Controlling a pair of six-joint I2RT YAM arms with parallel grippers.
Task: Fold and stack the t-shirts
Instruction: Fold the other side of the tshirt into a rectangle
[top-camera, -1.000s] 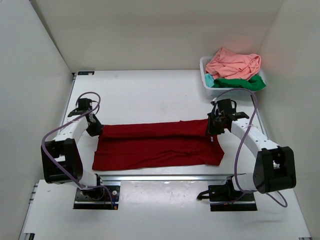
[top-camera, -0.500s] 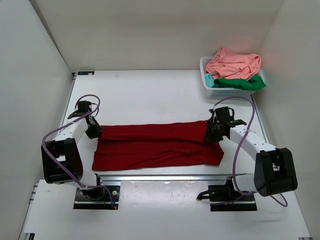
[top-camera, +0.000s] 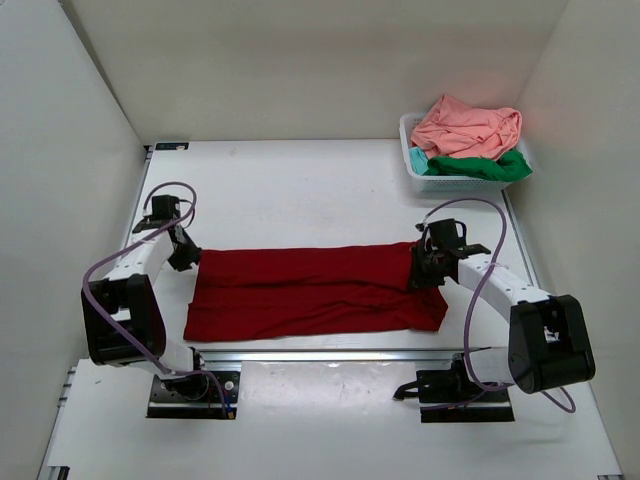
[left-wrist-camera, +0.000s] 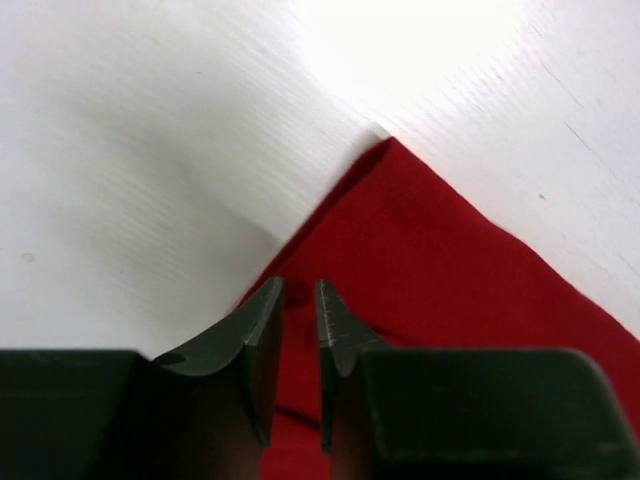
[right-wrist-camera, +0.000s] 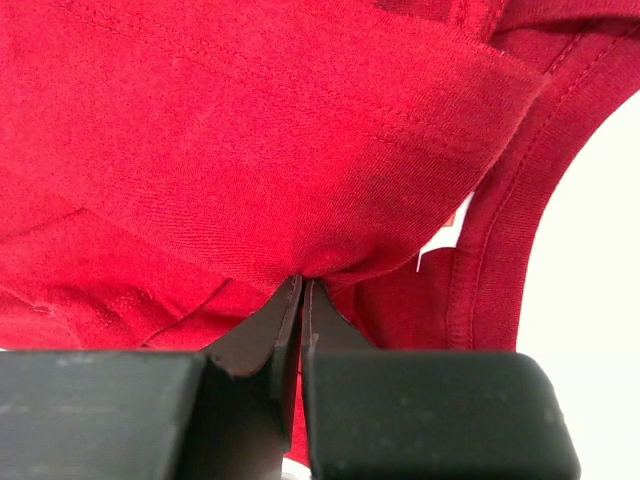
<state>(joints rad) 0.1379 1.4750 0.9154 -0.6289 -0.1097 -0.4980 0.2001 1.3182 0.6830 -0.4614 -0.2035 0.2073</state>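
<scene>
The dark red t-shirt (top-camera: 310, 290) lies flat across the near part of the table as a long band, its upper part folded over. Its left corner (left-wrist-camera: 385, 150) rests on the white surface. My left gripper (top-camera: 186, 256) (left-wrist-camera: 298, 285) hovers just over that corner, open by a narrow gap with nothing between the fingers. At the shirt's right end my right gripper (top-camera: 416, 274) (right-wrist-camera: 302, 280) is shut on a pinched fold of the red cloth, next to the collar seam (right-wrist-camera: 500, 200). A salmon pink t-shirt (top-camera: 465, 125) and a green t-shirt (top-camera: 490, 168) lie heaped in the basket.
The white lattice basket (top-camera: 450, 183) stands at the far right corner, with a bit of teal cloth (top-camera: 417, 160) inside. White walls close in the table on the left, back and right. A metal rail (top-camera: 330, 353) runs along the near edge between the arm bases.
My left gripper has opened, let go of the shirt's left corner and drawn back a little. My right gripper has carried its fold slightly nearer.
</scene>
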